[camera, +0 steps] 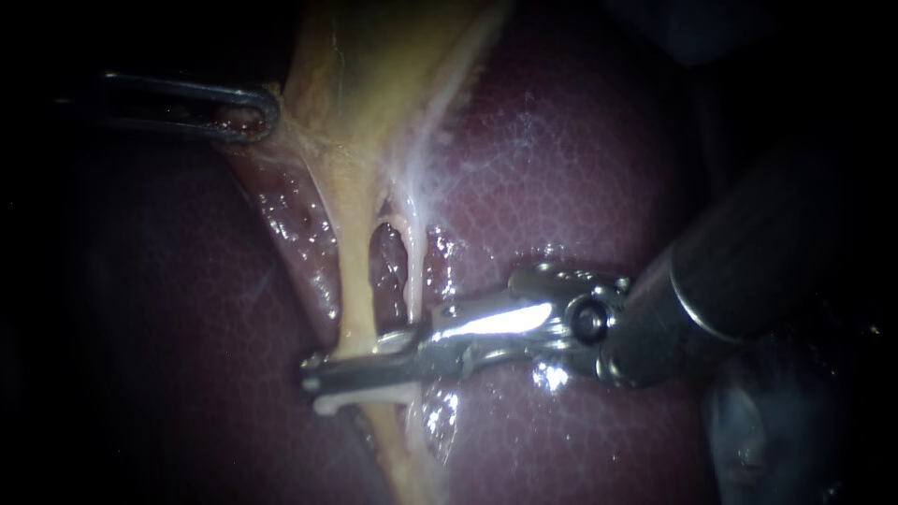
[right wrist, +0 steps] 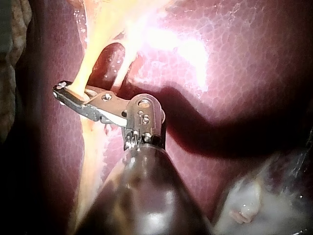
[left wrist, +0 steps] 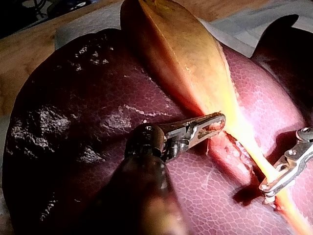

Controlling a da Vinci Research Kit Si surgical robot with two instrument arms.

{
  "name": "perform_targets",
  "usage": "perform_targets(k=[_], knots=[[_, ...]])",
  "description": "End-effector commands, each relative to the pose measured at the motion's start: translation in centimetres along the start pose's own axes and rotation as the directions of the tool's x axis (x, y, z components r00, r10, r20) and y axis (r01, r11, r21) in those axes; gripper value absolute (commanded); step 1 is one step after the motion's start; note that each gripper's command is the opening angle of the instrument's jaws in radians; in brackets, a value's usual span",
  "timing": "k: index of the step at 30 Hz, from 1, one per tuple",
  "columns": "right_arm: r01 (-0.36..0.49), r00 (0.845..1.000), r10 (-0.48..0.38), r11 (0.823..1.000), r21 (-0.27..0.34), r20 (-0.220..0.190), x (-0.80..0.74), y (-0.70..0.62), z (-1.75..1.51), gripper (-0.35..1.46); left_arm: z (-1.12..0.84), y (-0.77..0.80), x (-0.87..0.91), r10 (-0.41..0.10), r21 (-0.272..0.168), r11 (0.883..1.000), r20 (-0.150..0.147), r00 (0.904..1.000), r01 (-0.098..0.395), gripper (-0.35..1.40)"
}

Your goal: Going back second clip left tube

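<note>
Here we are, close on the tubes. Our left instrument [camera: 257, 114] comes in high and its hand pinches the edge of the gallbladder [camera: 374, 75], drawing it up and away from the liver [camera: 580, 187]. That pull is why the two tubes stand out so cleanly: both are stretched straight, with a dark window of liver showing between them.

Now the left tube [camera: 354, 281], the yellower of the pair. It runs down from the gallbladder to our right instrument [camera: 323, 374], which reaches in from the right and lies straight across both tubes. It passes the right tube [camera: 416, 271] first, and its tip pokes out just beyond the left one. Coming in square like that would set a clip flat across the tube rather than at a slant.

Just below the tip a pale bar sits across the left tube, and it looks like a clip [camera: 329, 403], though glare and the metal above make us cautious. It lies so near the hand that the two almost touch.

Is the right hand spread or pressing on the tube? We cannot tell, since the tissue crosses right where a gap would show.

By our reading, the job now is the retreat. The right instrument has to slide back along its own line and clear the right tube without snagging it. The left hand's pull has to hold so that nothing sags onto the tip.
</note>
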Motion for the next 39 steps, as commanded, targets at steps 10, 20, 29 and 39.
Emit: perform_targets(k=[10, 20, 29, 39], knots=[[0.242, 0.970, -0.242, 0.970, -0.028, -0.010, -0.02, 0.03, -0.01, 0.45, 0.00, 0.01, 0.00, 0.000, 0.000, 1.000, 0.000, 1.0000, 0.000, -0.35], [0.589, 0.808, -0.574, 0.789, -0.176, 0.131, -0.05, -0.04, -0.36, 0.50, -0.01, 0.02, 0.01, 0.001, 0.001, 1.000, 0.000, 1.0000, -0.001, -0.35], [0.722, 0.691, -0.678, 0.667, -0.186, 0.251, 0.09, -0.33, -0.91, 0.50, -0.02, 0.02, 0.01, 0.001, 0.001, 1.000, 0.000, 1.0000, -0.001, -0.35], [0.781, 0.623, -0.713, 0.588, -0.209, 0.321, 0.32, -0.69, -1.60, 0.50, 0.01, 0.02, 0.01, 0.001, 0.000, 1.000, 0.000, 1.0000, -0.001, -0.35]])
